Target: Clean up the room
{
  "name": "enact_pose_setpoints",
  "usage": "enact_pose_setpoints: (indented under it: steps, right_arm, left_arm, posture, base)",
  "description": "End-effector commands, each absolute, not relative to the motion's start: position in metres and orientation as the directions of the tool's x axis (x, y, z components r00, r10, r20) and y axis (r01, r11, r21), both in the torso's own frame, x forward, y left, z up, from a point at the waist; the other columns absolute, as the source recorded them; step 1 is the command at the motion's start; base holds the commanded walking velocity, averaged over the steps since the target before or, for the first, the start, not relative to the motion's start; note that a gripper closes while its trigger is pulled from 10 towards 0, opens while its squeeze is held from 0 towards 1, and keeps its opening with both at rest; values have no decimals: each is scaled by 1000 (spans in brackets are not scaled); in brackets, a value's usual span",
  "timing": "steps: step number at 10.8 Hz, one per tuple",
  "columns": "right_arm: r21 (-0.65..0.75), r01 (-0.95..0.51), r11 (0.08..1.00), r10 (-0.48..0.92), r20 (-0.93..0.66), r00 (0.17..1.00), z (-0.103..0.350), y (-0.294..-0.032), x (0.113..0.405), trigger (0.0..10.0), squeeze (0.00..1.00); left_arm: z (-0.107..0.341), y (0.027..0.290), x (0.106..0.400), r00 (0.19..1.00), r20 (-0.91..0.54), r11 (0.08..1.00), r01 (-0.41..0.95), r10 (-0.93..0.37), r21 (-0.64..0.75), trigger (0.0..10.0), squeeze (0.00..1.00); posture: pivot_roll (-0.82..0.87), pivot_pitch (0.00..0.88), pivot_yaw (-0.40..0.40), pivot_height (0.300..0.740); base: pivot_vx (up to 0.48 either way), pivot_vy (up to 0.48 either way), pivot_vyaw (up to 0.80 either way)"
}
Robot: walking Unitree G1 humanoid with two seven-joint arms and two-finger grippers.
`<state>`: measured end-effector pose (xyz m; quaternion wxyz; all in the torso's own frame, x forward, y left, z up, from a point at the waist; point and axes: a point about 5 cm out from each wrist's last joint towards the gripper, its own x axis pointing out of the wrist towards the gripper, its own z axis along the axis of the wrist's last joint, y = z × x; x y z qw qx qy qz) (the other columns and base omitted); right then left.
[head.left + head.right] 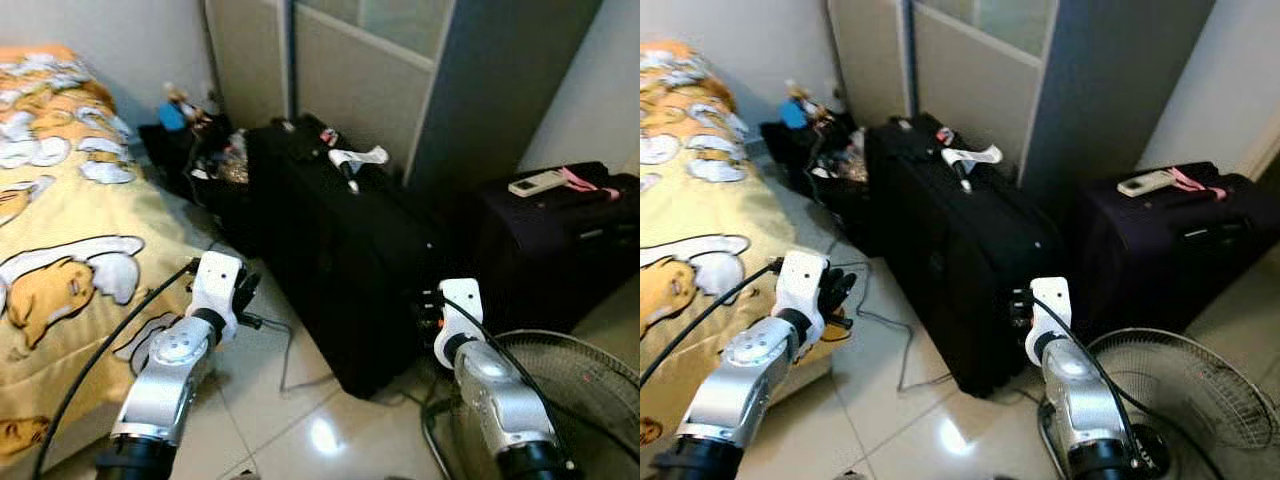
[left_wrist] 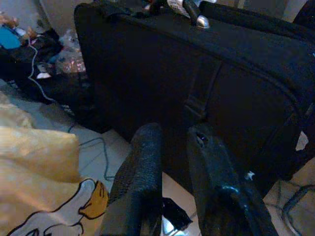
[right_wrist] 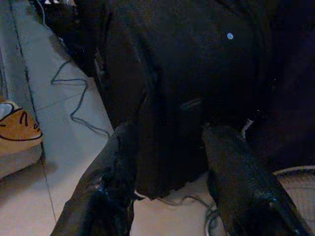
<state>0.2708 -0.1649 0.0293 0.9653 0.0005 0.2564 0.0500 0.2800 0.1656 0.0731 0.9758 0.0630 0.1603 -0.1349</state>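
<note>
From the head views both silver arms reach forward, the left gripper (image 1: 238,290) raised beside the bed (image 1: 60,230) and the right gripper (image 1: 432,305) against the black suitcase (image 1: 340,250) standing on the floor (image 1: 300,420); the left wrist view shows narrowly parted empty fingers (image 2: 140,172), the right wrist view wide-spread empty fingers (image 3: 236,167).

The bed (image 1: 60,200) wears a yellow-orange cover printed with white-winged cartoon dogs. Beside it on the glossy cream tiled floor (image 1: 300,420) stands a black suitcase (image 1: 340,250), and past that a dark purple suitcase (image 1: 560,240) carrying a white remote (image 1: 537,183) and a pink strap (image 1: 585,182).
</note>
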Motion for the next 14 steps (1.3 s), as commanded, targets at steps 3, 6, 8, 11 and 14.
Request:
enact_pose_setpoints:
  steps: [3,6,8,11,14]
  right_arm:
    - [19,-106,994,101,-497,862,30,-166,276,10000,0]
    - [167,-41,985,141,-649,748,-11,-166,269,10000,0]
    - [182,69,981,103,-788,607,-47,-171,240,10000,0]
    - [172,208,963,96,-939,331,-94,-173,162,10000,0]
    - [185,203,961,131,-958,254,-105,-163,137,10000,0]
  left_arm:
    - [68,170,276,903,-363,960,272,-230,66,10000,0]
    - [0,185,252,775,-612,979,202,-156,6,10000,0]
    - [-55,202,204,562,-822,976,215,-88,42,10000,0]
    - [-88,207,151,393,-913,994,46,-107,-97,10000,0]
    - [-95,197,138,353,-921,984,-6,-162,-176,10000,0]
  posture:
    - [-1,0,4,740]
    - [34,0,-3,740]
    - [51,0,-3,740]
    - [55,0,-5,740]
    - [51,0,1,740]
  base:
    - [0,0,0]
    - [0,0,0]
    - [0,0,0]
    - [0,0,0]
    - [0,0,0]
